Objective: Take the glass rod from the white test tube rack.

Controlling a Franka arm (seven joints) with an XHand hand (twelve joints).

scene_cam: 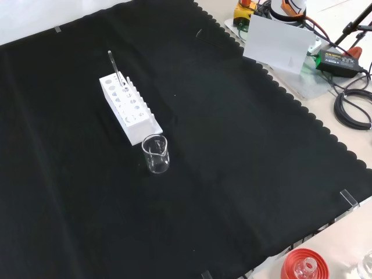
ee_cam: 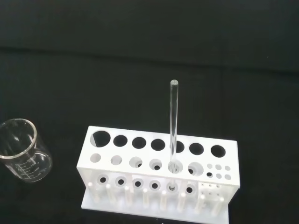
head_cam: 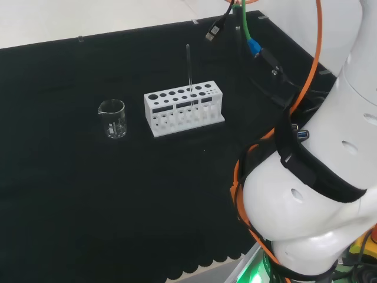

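A white test tube rack (head_cam: pixel 184 108) stands near the middle of the black cloth in the head view. A clear glass rod (head_cam: pixel 189 66) stands upright in one of its holes, rising well above the rack. In the front view the rack (scene_cam: pixel 129 108) lies at the upper left, with the rod (scene_cam: pixel 112 63) at its far end. The wrist view looks down on the rack (ee_cam: pixel 159 173) from some way off, and the rod (ee_cam: pixel 173 123) stands in a front-row hole with nothing touching it.
A small clear beaker (head_cam: pixel 112 118) stands just left of the rack in the head view, and just below the rack in the front view (scene_cam: pixel 156 154). The arm's white links (head_cam: pixel 318 194) fill the right of the head view. A red ribbed stand (scene_cam: pixel 303 265) sits at the front view's bottom edge.
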